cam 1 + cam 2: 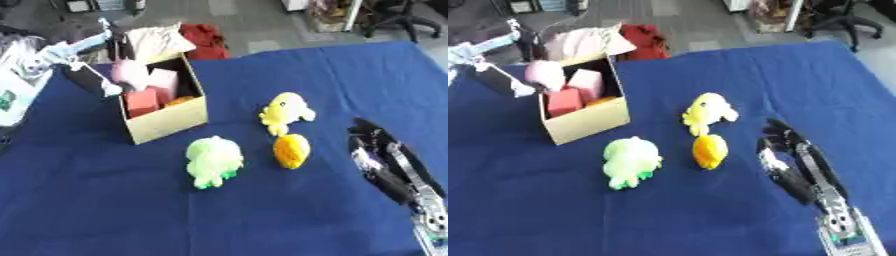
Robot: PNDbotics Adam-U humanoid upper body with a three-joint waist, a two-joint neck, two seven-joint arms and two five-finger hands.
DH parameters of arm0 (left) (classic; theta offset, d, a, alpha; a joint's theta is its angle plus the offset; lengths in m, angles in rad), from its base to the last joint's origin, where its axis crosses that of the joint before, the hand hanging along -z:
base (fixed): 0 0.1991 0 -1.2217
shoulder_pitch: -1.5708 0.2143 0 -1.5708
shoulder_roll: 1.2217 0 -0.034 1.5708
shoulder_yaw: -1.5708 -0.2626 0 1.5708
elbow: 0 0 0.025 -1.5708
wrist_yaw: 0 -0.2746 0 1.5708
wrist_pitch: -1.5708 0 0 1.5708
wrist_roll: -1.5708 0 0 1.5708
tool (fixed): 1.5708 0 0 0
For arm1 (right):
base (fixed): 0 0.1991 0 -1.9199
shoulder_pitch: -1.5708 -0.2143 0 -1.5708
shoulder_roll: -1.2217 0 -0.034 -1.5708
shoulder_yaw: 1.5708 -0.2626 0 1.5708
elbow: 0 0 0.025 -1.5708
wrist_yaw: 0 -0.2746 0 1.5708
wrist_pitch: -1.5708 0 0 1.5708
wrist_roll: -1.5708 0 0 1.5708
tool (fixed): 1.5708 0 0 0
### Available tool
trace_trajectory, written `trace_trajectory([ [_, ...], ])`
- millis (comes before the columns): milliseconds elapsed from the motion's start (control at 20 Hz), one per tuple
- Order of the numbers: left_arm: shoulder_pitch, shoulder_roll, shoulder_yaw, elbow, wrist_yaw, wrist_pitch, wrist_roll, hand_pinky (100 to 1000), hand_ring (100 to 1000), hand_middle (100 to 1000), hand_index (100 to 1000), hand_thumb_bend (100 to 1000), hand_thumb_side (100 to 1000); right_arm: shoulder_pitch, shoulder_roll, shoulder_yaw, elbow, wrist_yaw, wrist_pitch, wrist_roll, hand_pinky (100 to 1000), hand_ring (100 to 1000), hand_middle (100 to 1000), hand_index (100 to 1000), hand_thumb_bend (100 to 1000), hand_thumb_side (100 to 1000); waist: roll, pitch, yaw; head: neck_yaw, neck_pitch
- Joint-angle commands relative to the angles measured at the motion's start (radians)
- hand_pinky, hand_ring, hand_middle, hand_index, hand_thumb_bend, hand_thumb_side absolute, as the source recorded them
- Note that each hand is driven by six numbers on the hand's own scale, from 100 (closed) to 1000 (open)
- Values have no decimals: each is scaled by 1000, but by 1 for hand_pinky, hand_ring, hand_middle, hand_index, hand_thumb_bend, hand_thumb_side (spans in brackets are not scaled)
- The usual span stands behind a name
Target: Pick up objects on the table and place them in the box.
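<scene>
We see L hand (92, 80) upper left, over box (171, 120) edge w/ pink toy (129, 72); fingers: can't tell. R hand (785, 152) lower right, fingers apart, holding nothing. Green toy (213, 161), yellow toy (284, 112), orange toy (291, 150) on blue cloth (262, 210) mid-frame.

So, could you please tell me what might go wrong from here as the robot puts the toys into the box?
The box already holds pink and red blocks. The pink toy is still in the left hand above the rim, so it may fall outside.

The yellow toy and orange toy lie close together; reaching for one could knock the other.

The left hand is at the box's side and might nudge it.
</scene>
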Motion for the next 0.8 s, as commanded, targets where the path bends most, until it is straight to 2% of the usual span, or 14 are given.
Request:
trace_trajectory([
  [50, -33, -20, 22, 66, -72, -23, 58, 790, 748, 768, 854, 592, 272, -9, -8, 1, -8, 0, -2, 3, 840, 834, 822, 960, 100, 761, -4, -24, -3, 3, -1],
  [150, -36, -28, 24, 70, -97, -36, 95, 823, 799, 831, 912, 690, 402, -10, -8, 1, -8, 0, -2, 4, 841, 834, 822, 960, 100, 760, -5, -24, -4, 3, -1],
  [250, -31, -26, 27, 54, -104, -42, 129, 830, 812, 847, 926, 713, 441, -10, -8, 0, -8, 0, -2, 3, 841, 834, 822, 959, 100, 760, -6, -24, -4, 3, -2],
  [400, -12, -3, 26, -23, -66, -49, 175, 817, 780, 805, 888, 713, 441, -9, -8, -1, -8, 1, -2, 2, 841, 834, 822, 960, 100, 760, -5, -25, 0, 0, -3],
  [550, 15, 31, 13, -150, 21, -63, 179, 805, 728, 738, 823, 673, 393, -10, -8, -1, -8, 2, -2, 2, 841, 834, 822, 960, 100, 760, -4, -25, 5, -4, -4],
  [650, 40, 56, -3, -246, 91, -70, 156, 798, 699, 709, 802, 664, 385, -10, -8, -2, -8, 3, -2, 2, 841, 834, 822, 960, 100, 760, -4, -25, 6, -4, -5],
  [800, 88, 95, -51, -380, 200, -91, 57, 789, 663, 670, 773, 640, 356, -12, -10, -4, -7, 4, -1, -1, 840, 834, 822, 960, 100, 759, -3, -24, 5, -4, -6],
])
